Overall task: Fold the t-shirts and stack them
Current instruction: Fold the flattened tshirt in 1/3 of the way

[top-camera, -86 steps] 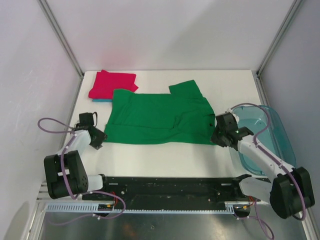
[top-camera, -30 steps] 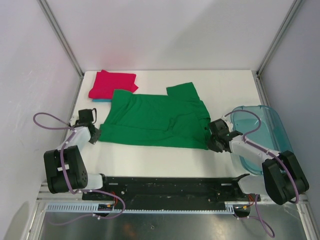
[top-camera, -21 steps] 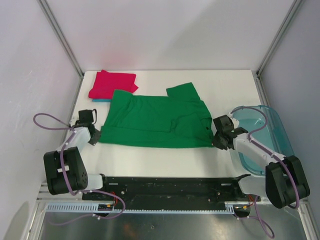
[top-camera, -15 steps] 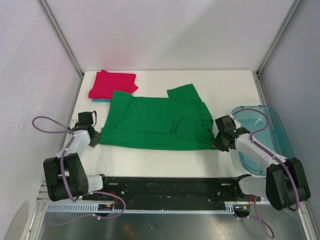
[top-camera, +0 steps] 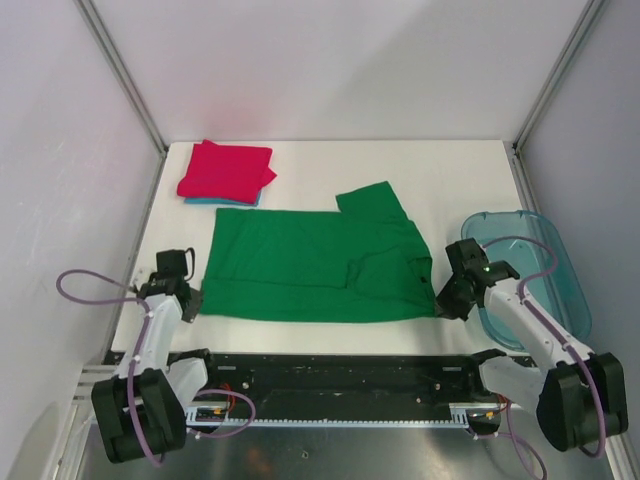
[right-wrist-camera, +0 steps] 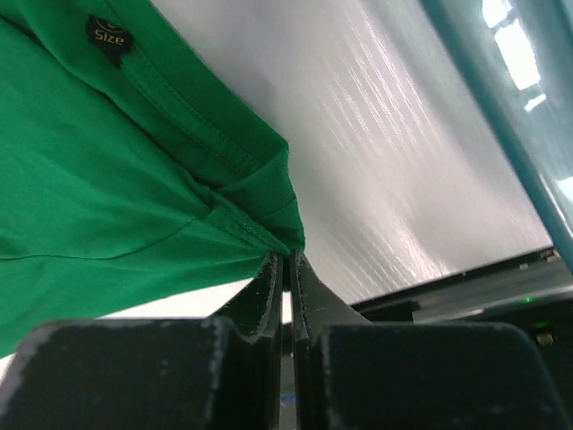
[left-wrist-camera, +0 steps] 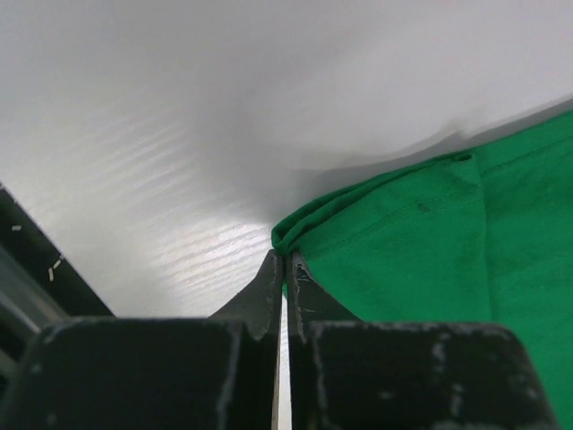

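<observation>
The green t-shirt (top-camera: pixel 315 265) lies spread flat across the middle of the white table. My left gripper (top-camera: pixel 191 302) is shut on its near left corner (left-wrist-camera: pixel 286 235), and my right gripper (top-camera: pixel 441 305) is shut on its near right corner (right-wrist-camera: pixel 285 228). A black size tag (right-wrist-camera: pixel 107 38) shows in the right wrist view. The magenta-red t-shirt (top-camera: pixel 226 170) lies folded at the back left, on top of the light blue t-shirt (top-camera: pixel 225 201), of which only a thin edge shows.
A translucent blue-green plastic bin (top-camera: pixel 535 270) stands at the right edge, close to my right arm. A black rail (top-camera: pixel 340 375) runs along the table's near edge. White walls enclose the table.
Both grippers have pulled the green shirt toward the near edge. It has slid off the magenta-red shirt and lies flatter and more stretched out.
</observation>
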Robot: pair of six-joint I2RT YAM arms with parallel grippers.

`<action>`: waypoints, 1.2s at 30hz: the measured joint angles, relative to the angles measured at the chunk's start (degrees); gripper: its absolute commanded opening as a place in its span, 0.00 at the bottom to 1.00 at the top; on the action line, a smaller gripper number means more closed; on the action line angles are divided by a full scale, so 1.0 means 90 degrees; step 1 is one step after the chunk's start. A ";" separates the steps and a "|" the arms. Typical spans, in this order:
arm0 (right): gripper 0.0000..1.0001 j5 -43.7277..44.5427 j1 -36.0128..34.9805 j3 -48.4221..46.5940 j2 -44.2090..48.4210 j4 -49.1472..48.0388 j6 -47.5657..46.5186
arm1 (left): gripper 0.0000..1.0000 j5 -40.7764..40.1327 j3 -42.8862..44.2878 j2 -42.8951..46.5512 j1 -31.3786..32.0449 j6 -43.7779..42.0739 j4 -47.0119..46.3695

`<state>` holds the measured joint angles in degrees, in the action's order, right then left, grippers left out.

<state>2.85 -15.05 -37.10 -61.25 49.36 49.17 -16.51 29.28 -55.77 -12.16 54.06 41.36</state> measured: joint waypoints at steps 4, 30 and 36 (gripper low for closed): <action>0.00 -0.0087 0.0027 0.0000 0.0418 0.0508 0.0165 | 0.00 0.0010 -0.0015 0.0262 0.0017 0.0287 0.0374; 0.56 0.0243 -0.0811 -0.2093 -0.0799 -0.0051 -0.0731 | 0.45 0.0372 0.3203 -0.1729 0.0814 -0.2069 0.0085; 0.55 0.0342 -0.0843 -0.2618 -0.2079 -0.1090 -0.1139 | 0.41 0.0597 0.4568 -0.4238 0.1098 -0.2956 -0.0495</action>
<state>5.93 -22.63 -60.66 -79.96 39.55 38.92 -11.14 70.39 -93.91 -2.28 27.46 36.91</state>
